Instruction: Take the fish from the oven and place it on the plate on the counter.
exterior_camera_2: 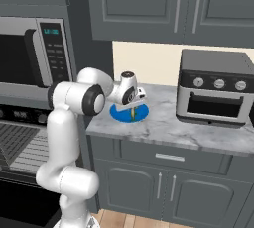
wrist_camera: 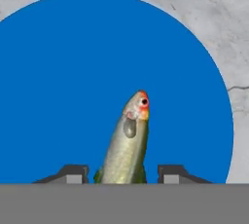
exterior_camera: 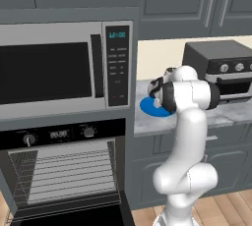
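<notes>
The gripper (wrist_camera: pixel 124 173) hangs directly over the blue plate (wrist_camera: pixel 58 86) on the counter (exterior_camera_2: pixel 163 123). The fish (wrist_camera: pixel 126 142) lies flat on the plate between the fingertips (wrist_camera: pixel 73 173), which stand clear of its sides, seemingly released. Its tail is cut off from sight.

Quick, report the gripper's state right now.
Gripper: open over the plate. Both fingertips stand clear of the fish between them, which lies flat on the plate, so no firm hold shows.
</notes>
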### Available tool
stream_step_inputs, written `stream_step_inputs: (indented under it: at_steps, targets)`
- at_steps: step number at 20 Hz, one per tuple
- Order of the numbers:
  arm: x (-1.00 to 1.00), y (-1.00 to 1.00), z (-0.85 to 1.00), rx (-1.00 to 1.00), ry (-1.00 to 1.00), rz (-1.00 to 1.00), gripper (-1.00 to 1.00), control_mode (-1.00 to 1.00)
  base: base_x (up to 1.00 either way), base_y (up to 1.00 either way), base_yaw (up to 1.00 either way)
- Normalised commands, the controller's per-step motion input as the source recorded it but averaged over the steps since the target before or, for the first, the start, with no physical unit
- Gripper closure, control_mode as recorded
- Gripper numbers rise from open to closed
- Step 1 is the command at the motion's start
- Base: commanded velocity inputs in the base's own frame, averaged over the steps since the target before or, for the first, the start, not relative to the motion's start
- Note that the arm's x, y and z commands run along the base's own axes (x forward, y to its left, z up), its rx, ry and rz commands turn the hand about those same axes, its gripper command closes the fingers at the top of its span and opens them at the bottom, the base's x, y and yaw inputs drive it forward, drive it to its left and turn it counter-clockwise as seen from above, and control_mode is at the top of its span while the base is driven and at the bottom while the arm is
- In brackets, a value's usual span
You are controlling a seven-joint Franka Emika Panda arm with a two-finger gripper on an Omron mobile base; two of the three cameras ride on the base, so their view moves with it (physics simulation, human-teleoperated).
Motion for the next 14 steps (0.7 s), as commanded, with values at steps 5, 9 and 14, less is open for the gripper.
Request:
stream_step_inputs:
  at_steps: [5, 9, 14]
  targets:
    - [-0.37, -0.01, 0.22, 0.04, -0.1, -0.06, -1.0, -1.0, 0.0, 0.0, 0.0]
    - [-0.75, 0.0, 0.73, 0.02, -0.23, -0.07, -1.0, -1.0, 0.0, 0.0, 0.0]
    - [-0.91, 0.0, 0.81, 0.0, -0.28, -0.08, -1.0, -1.0, 0.0, 0.0, 0.0]
